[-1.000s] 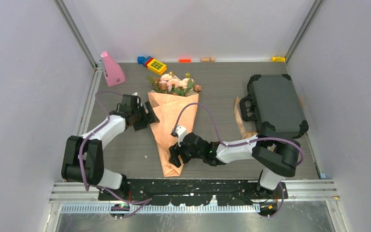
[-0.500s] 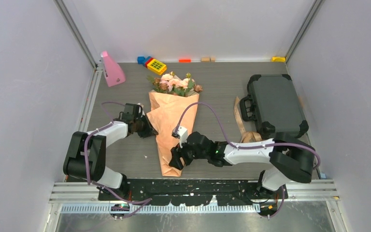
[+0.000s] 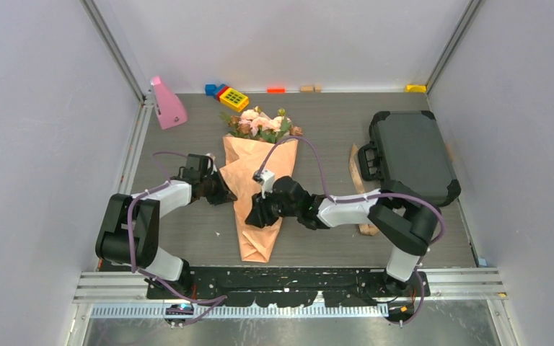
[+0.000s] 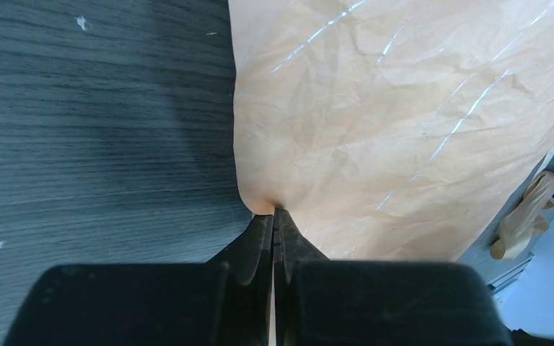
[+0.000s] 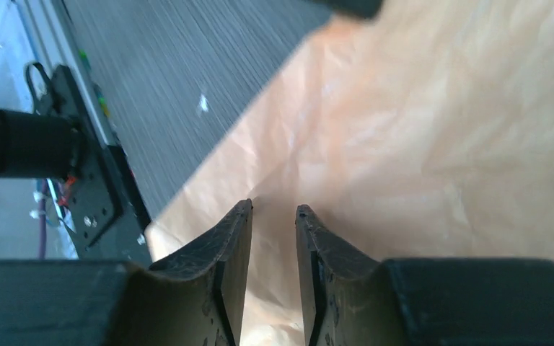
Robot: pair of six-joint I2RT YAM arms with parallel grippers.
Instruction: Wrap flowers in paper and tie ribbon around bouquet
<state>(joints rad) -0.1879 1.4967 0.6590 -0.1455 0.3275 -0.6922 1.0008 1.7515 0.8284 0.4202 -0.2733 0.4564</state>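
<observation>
The bouquet (image 3: 258, 245) lies mid-worktop (image 3: 317, 130), its flowers (image 3: 260, 124) toward the far edge and its tapered end toward the near edge. The left gripper (image 4: 274, 215) is pressed fully together, pinching the left edge of the peach paper (image 4: 375, 130), which puckers at the tips. The right gripper (image 5: 273, 210) sits over the cone's lower half, jaws a narrow gap apart with paper showing through; contact is unclear. The ribbon (image 3: 357, 173) lies toward the right edge.

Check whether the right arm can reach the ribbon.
Probably yes. The ribbon lies uncovered on the table beside the case, on that arm's side; only its own forearm crosses above it. The right end effector is over the paper, so it must pull back first.
</observation>
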